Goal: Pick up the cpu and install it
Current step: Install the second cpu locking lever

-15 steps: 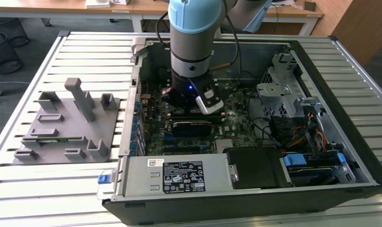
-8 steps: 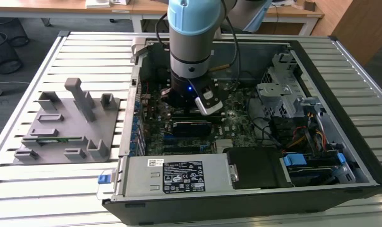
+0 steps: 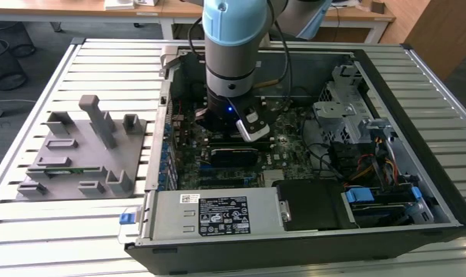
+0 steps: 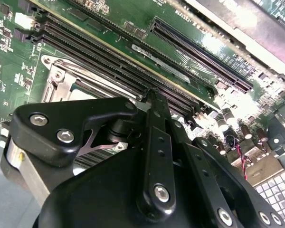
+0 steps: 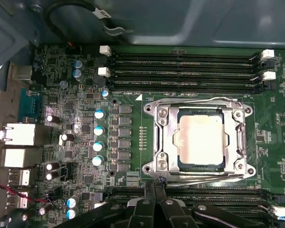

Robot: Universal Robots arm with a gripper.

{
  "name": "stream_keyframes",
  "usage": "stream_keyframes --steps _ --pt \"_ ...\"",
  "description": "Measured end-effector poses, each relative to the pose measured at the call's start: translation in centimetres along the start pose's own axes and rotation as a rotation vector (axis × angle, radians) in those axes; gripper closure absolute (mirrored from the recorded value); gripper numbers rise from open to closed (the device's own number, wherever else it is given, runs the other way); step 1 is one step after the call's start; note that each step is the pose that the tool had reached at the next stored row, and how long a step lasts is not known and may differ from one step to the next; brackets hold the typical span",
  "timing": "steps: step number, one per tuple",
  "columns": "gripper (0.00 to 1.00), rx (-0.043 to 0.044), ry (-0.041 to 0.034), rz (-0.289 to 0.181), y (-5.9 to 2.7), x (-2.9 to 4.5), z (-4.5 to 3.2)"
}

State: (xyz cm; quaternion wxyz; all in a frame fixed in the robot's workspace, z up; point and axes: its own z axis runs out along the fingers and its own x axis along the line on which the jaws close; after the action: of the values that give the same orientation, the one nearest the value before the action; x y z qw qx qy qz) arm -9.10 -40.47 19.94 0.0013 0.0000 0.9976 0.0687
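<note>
- Wooden desks and a brown partition stand behind a slatted pale metal workbench (image 3: 78, 63), which carries everything for the job.
- Largest on it is an open black computer case (image 3: 433, 173), laid on its side so the board inside faces up for the arm to reach from above.
- Down into that case reaches the grey and light-blue robot arm (image 3: 233, 46), standing nearly upright over the middle of the board.
- Beside the case, toward the exterior view's left, lies a grey moulded parts tray (image 3: 78, 156) with upright posts and pockets, apparently there to hold parts ready for picking.
- Inside, the green motherboard (image 5: 66, 95) shows long black memory slots (image 5: 180, 71) running along both sides of the processor seat.
- Seen in the first wrist view, the silver-framed square socket (image 5: 199, 137) has wire levers lying along its edges.
- Within that frame sits the cpu (image 5: 201, 137), a flat square chip with a silver metal top; it looks level and seated in the socket, not carried.
- At the arm's end, the black gripper (image 5: 154, 187) hangs just above the memory slots beside the socket, its tips drawn together to a narrow point and holding nothing.
</note>
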Motion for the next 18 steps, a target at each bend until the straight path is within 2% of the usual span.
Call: stream_keyframes --steps 7,11,18 --pt "0.89 -0.0142 0.0001 0.000 -0.06 0.16 0.37" --pt "0.89 -0.0322 -0.0001 0.000 -0.06 0.18 0.43" --pt "0.89 -0.0347 -0.0003 0.000 -0.01 0.18 0.14"
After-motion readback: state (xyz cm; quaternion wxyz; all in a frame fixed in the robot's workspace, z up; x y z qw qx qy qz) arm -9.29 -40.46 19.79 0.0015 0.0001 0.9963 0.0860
